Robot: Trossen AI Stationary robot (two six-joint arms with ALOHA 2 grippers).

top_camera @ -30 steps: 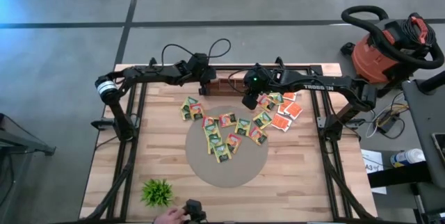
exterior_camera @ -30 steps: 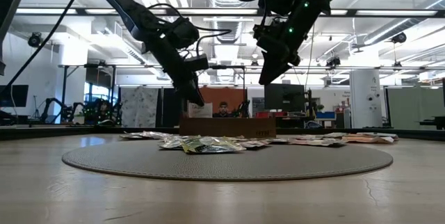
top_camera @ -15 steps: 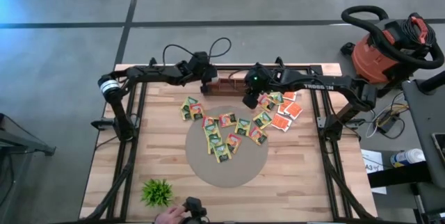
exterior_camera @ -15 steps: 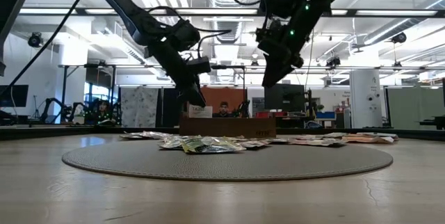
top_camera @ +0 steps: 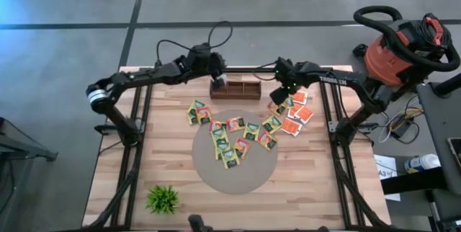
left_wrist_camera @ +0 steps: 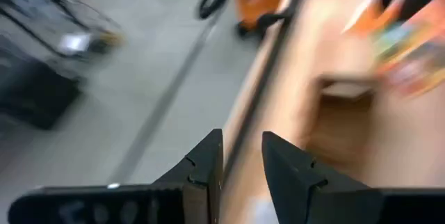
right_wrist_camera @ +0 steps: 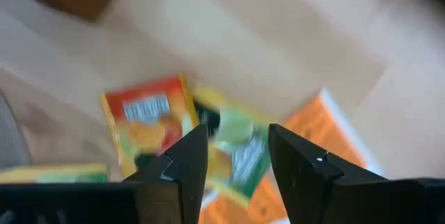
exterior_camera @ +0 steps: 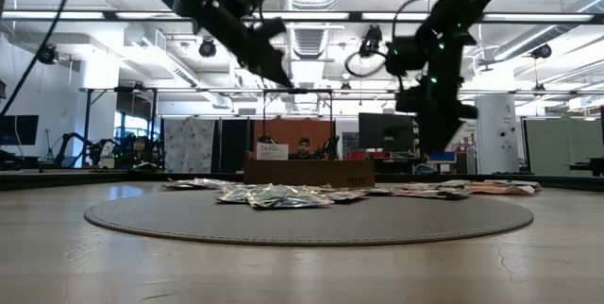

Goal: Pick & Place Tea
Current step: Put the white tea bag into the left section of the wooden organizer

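Note:
Several flat tea sachets lie on the table: yellow-green ones on the round grey mat [top_camera: 235,140], two at the left [top_camera: 199,112], and orange ones at the right [top_camera: 294,114] [right_wrist_camera: 142,123]. A brown wooden box [top_camera: 235,88] [exterior_camera: 307,170] stands at the far edge, with a white-labelled sachet [exterior_camera: 271,151] upright in it. My left gripper [top_camera: 216,78] [left_wrist_camera: 242,137] hangs open, high above the box's left end. My right gripper [top_camera: 282,92] [right_wrist_camera: 238,130] is open, pointing down above the right-hand sachets, with nothing between its fingers.
A small green plant [top_camera: 163,199] stands at the table's near left corner. An orange shop vacuum [top_camera: 400,45] stands on the floor beyond the far right corner. The near half of the mat [top_camera: 238,178] is bare.
My left gripper has risen from the box's left end and rolled; the white-labelled sachet stays upright in the box. My right gripper has swung from the box toward the table's right edge and down over the orange sachets, tipping to point more steeply down.

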